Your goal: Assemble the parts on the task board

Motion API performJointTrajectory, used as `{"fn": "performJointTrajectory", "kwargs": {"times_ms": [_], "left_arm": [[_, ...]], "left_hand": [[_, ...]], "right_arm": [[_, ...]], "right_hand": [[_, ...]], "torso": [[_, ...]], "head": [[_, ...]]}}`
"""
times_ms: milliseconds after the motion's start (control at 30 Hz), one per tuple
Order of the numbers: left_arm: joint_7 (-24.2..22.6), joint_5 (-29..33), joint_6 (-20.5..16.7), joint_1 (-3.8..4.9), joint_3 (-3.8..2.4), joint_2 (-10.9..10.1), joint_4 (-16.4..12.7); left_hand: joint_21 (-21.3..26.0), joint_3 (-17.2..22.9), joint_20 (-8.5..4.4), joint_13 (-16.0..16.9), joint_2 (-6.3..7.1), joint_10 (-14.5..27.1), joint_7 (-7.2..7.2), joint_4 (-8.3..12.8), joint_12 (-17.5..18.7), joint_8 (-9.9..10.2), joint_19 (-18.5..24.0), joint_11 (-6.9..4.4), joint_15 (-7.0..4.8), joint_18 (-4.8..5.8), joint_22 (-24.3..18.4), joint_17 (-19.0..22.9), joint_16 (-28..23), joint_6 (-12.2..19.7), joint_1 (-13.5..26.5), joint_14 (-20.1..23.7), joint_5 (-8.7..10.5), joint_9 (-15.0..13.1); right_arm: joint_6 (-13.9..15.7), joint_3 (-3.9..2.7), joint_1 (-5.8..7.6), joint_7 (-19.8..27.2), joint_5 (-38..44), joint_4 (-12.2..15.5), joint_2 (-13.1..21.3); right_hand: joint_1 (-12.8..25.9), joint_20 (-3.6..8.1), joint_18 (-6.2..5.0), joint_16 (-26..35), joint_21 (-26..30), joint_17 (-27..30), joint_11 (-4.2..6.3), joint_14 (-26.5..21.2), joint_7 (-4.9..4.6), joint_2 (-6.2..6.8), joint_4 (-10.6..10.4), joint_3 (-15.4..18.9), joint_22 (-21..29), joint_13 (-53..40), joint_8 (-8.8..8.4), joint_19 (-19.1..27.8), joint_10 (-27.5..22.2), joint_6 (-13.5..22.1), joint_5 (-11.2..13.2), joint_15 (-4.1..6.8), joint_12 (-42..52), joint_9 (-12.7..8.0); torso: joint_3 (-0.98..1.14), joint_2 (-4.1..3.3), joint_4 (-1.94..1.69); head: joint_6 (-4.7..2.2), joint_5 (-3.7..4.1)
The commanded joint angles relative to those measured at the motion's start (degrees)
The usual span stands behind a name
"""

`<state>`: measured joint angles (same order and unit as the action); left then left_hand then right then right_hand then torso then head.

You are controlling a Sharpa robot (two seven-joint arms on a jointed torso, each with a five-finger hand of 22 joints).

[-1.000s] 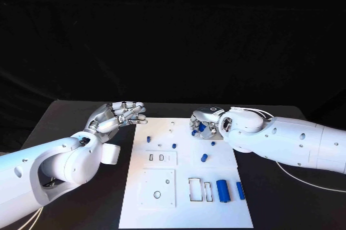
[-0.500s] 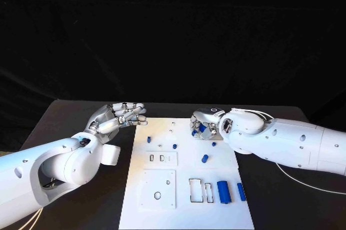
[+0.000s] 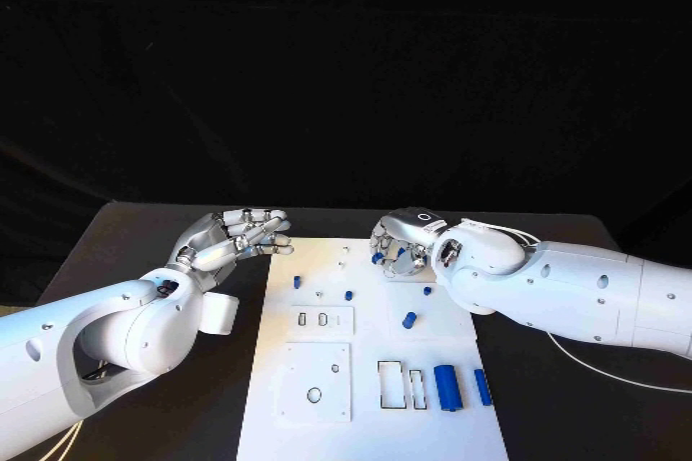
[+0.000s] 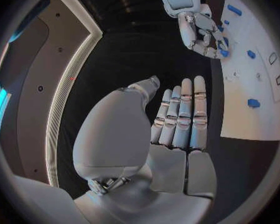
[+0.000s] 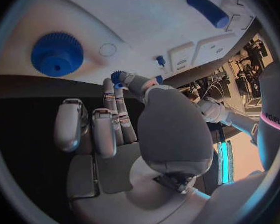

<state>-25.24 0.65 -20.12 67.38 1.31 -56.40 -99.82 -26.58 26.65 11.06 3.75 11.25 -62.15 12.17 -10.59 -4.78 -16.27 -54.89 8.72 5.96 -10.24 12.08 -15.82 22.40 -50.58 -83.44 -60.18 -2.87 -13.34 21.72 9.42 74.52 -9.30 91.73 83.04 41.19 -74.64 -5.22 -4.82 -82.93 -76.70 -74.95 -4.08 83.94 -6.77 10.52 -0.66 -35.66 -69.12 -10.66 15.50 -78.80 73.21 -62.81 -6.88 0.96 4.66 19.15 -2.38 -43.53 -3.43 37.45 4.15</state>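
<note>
Head view: the right hand (image 3: 401,249) hovers over the task board's (image 3: 371,401) far edge, pinching a small blue part (image 3: 379,258). Left wrist view: the left hand (image 4: 177,122) is flat, fingers pressed together, holding nothing. Right wrist view: a blue gear (image 5: 57,54) lies nearby; the fingertip pinch looks slight, so the part could slip.

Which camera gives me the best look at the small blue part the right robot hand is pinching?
Right wrist view: the small blue part sits partly hidden between the right robot hand's fingertips. Head view shows only a blue sliver behind the fingers; left wrist view shows it small and distant.
</note>
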Motion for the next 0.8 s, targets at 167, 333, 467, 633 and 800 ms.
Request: {"fn": "performJointTrajectory", "kwargs": {"times_ms": [167,333,467,633,800], "left_arm": [[-0.1,0.0,1.3,0.07,-0.05,0.1,-0.1],[-0.1,0.0,1.3,0.07,-0.05,0.1,-0.2],[-0.1,0.0,1.3,0.09,-0.06,0.1,-0.3],[-0.1,0.0,1.3,0.14,-0.06,0.0,-0.4],[0.0,0.0,1.3,0.23,-0.06,0.0,-0.4]], "left_hand": [[-0.2,0.0,0.12,0.0,0.09,0.0,0.24,0.2,0.4,0.3,0.4,0.38,-0.09,0.05,0.1,-0.1,0.2,0.1,0.6,0.5,0.03,0.1],[-0.2,0.0,0.12,0.0,0.09,0.0,0.24,0.2,0.4,0.3,0.4,0.38,-0.09,0.05,0.1,-0.1,0.2,0.1,0.6,0.5,0.03,0.1],[-0.3,0.1,0.12,0.0,0.09,0.0,0.22,0.2,0.4,0.3,0.4,0.37,-0.1,0.04,0.1,-0.1,0.3,0.1,0.5,0.5,0.03,0.1],[-0.3,0.1,0.12,0.0,0.09,0.0,0.22,0.2,0.4,0.3,0.4,0.37,-0.1,0.04,0.1,-0.1,0.3,0.1,0.5,0.5,0.03,0.1],[-0.3,0.1,0.12,0.0,0.09,0.0,0.22,0.2,0.4,0.3,0.4,0.37,-0.1,0.04,0.1,-0.1,0.3,0.1,0.5,0.5,0.03,0.1]], "right_arm": [[4.8,-0.14,0.08,-2.6,1.2,-1.9,-2.7],[5.4,-0.17,0.13,-2.9,1.0,-3.7,-4.4],[5.4,-0.18,0.16,-2.6,0.4,-4.9,-5.7],[5.2,-0.18,0.15,-2.2,0.1,-5.8,-6.7],[4.8,-0.18,0.14,-1.8,-0.2,-6.4,-7.5]], "right_hand": [[0.0,0.33,0.43,-0.5,-0.4,-0.5,1.18,3.4,0.12,-0.43,-0.2,-0.3,-0.1,-0.1,0.44,0.0,1.4,0.6,-0.2,0.3,-0.5,2.0],[0.0,0.33,0.44,-0.5,-0.5,-0.6,1.13,3.4,0.07,-0.38,-0.2,-0.3,-0.2,0.0,0.44,0.0,1.3,0.7,-0.2,0.28,-0.6,2.1],[0.1,0.33,0.46,-0.6,-0.5,-0.7,1.1,3.4,0.04,-0.35,-0.2,-0.3,-0.3,0.0,0.45,-0.1,1.3,0.7,-0.2,0.26,-0.7,2.1],[0.1,0.31,0.46,-0.7,-0.5,-0.8,1.06,3.5,-0.02,-0.25,-0.2,-0.4,-0.3,0.0,0.42,-0.1,1.2,0.9,-0.2,0.23,-0.8,2.2],[0.2,0.31,0.46,-0.7,-0.6,-0.8,1.04,3.5,-0.04,-0.2,-0.1,-0.4,-0.4,0.0,0.41,-0.1,1.1,1.0,-0.2,0.21,-0.8,2.3]], "torso": [[-0.13,-0.22,-0.1],[-0.17,-0.26,-0.27],[-0.35,-0.35,-0.49],[-0.43,-0.45,-0.69],[-0.49,-0.46,-0.74]], "head": [[-0.02,-0.24],[0.06,-0.24],[0.21,-0.23],[0.29,-0.16],[0.41,-0.21]]}}
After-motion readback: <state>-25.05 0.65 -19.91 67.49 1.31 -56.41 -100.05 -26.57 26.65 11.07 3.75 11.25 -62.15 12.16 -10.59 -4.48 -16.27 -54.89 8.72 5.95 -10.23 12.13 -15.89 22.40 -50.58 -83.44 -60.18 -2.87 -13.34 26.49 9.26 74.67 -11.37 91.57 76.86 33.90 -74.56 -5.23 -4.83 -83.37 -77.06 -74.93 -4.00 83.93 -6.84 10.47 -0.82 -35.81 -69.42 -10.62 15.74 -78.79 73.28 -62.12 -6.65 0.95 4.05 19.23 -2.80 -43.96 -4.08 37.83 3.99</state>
